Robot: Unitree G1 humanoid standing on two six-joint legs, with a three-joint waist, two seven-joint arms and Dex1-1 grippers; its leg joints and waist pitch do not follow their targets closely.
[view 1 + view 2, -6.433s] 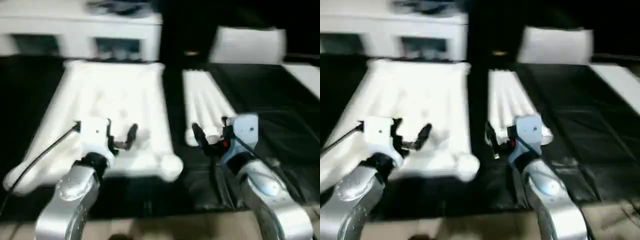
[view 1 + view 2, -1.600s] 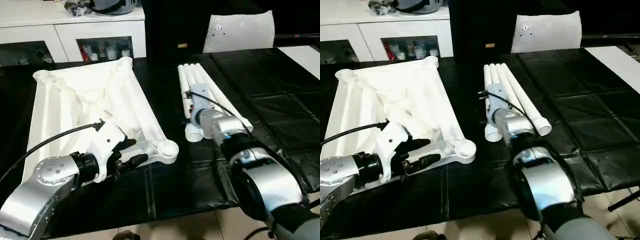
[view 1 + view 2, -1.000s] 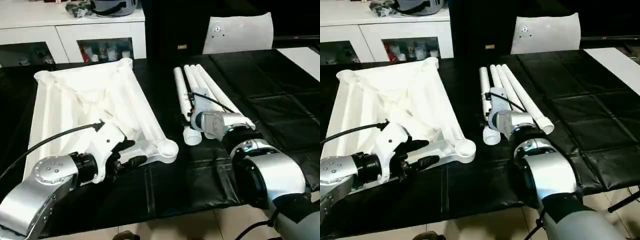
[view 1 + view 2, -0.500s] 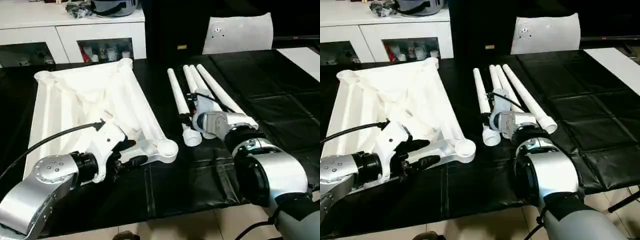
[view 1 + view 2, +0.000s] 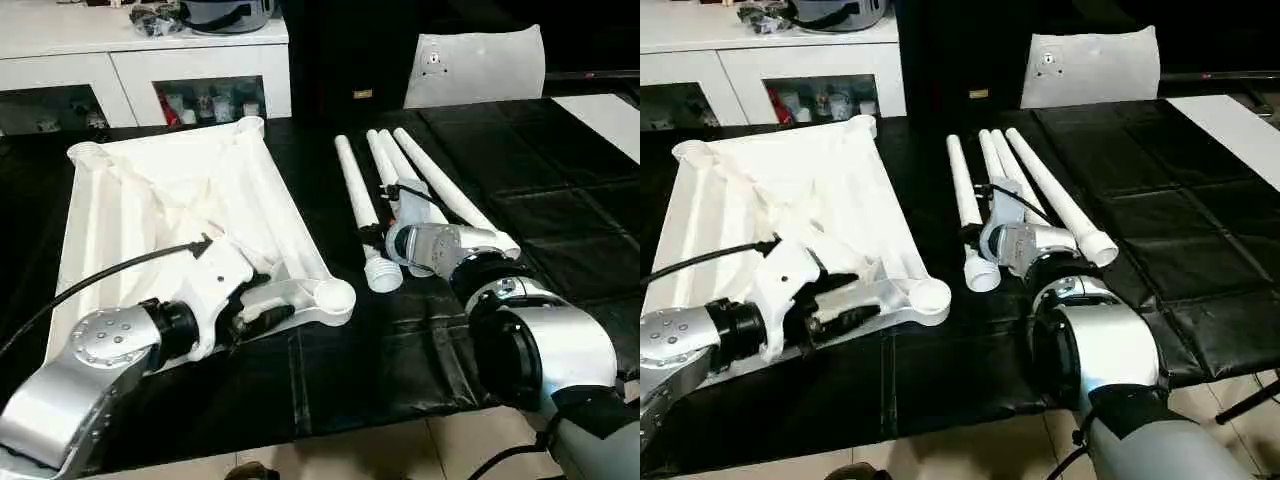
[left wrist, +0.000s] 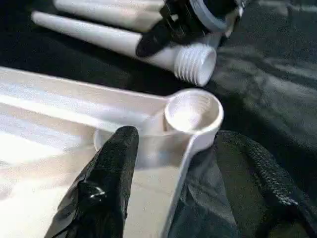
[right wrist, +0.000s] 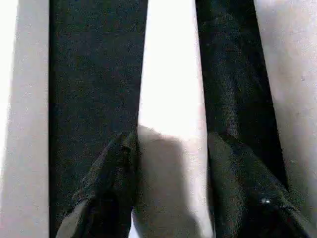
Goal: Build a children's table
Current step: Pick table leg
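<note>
The children's table lies in parts on the black cover. Its white tabletop (image 5: 170, 200) rests underside up at the left, with a round socket (image 5: 333, 293) at the near right corner. My left gripper (image 5: 265, 300) stands open astride the rim beside that socket, one finger (image 6: 111, 168) inside the ribbed underside and the other outside above the cover. My right gripper (image 7: 172, 136) is shut on one white leg (image 5: 355, 195), whose threaded end (image 6: 195, 62) points toward me. The other legs (image 5: 440, 195) lie side by side just to its right.
A white cabinet (image 5: 150, 80) with glass doors stands behind the table at the back left. A white chair back (image 5: 475, 65) stands at the far side, and a white board (image 5: 605, 110) lies at the right edge. The table's front edge (image 5: 400, 425) runs close below my arms.
My right gripper has closed on the leg and drawn it leftward, apart from the other legs. The left gripper has stayed at the tabletop corner.
</note>
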